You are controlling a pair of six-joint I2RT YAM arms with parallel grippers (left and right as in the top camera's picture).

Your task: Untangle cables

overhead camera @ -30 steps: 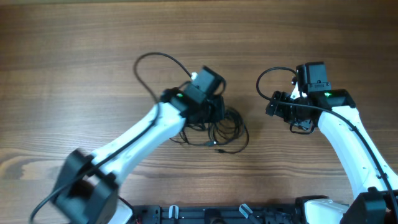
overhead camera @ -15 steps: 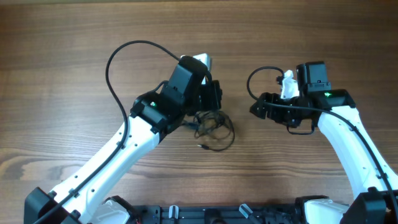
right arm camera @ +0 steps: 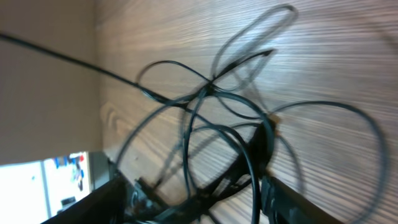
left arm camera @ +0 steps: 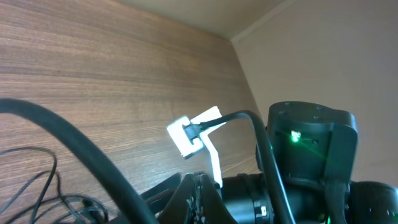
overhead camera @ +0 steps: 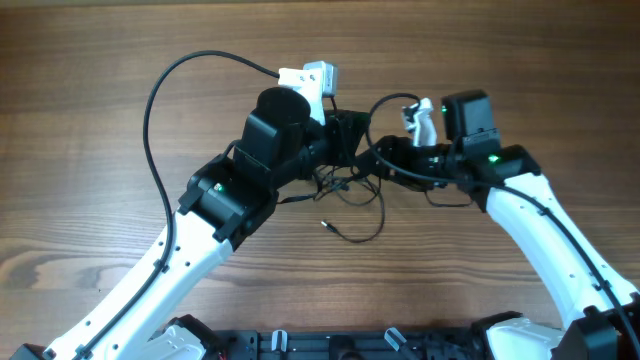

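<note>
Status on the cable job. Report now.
Left gripper at the tangle, grip unclear. Right gripper open, strands between its fingers. Cables knotted, one plug end loose on the table. Nothing else in the way.

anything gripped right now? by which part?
Likely the cables, by the tangle's top, in the left gripper, though the contact itself is hidden. The right gripper looks open, with strands passing through its gap.

Overhead, the left gripper (overhead camera: 346, 140) melts into dark clutter just above the cables (overhead camera: 342, 190), jaws unreadable; right wrist shot of that tangle's blurry, cropped at the bottom.
</note>
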